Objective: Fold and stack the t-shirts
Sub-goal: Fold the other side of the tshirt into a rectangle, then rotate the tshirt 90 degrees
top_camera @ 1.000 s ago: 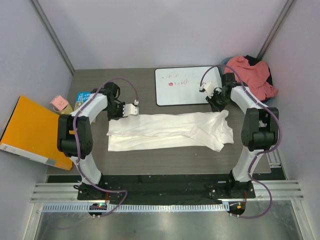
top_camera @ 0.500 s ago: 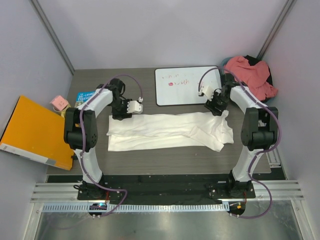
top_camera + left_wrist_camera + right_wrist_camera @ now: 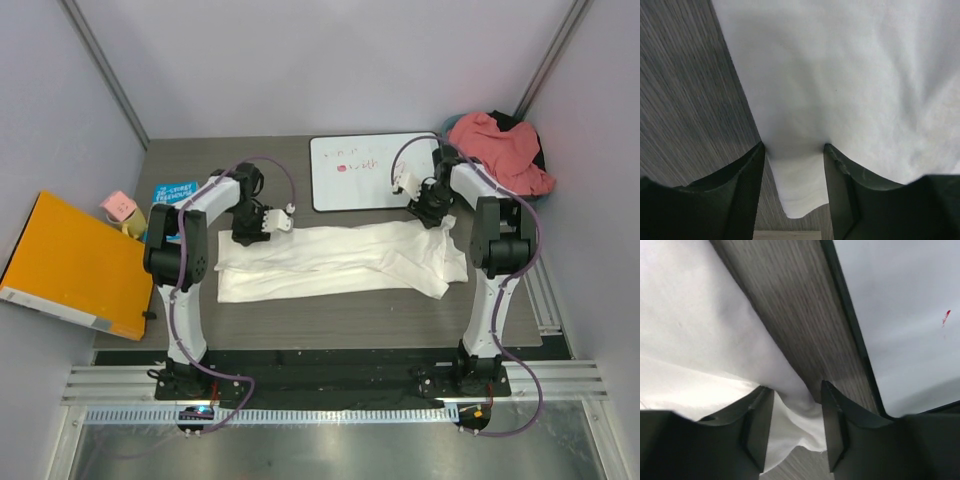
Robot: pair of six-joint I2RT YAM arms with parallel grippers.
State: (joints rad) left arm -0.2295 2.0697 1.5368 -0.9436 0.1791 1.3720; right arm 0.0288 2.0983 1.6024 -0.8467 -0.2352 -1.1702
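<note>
- White t-shirt [image 3: 340, 262]: lies flat as a long folded band across the middle of the bench [image 3: 330, 320]; the left end is squared off and the right end is rumpled and wider
- Far edge of the white t-shirt: runs just short of the whiteboard [image 3: 370, 170], with a thin bare strip of bench between them
- Near edge: a broad bare stretch of bench separates it from the arm bases
- Left pincer [image 3: 794, 147]: fingers parted and set down at the shirt's far left edge; a tongue of white cloth lies in the gap, not clamped, with bare bench just to the side
- Right pincer [image 3: 796, 387]: fingers likewise apart over the far right edge, a loose fold of cloth between them (whiteboard frame close alongside)
- Pink t-shirt [image 3: 500, 150]: unfolded heap at the far right corner, just beside the whiteboard's right end, well apart from the white one
- Orange folder [image 3: 65, 265]: tilted, off the bench's left edge
- Pink box [image 3: 120, 206] and blue booklet [image 3: 170, 195]: at the far left edge, beside the left arm
- Side walls stand close on both flanks
</note>
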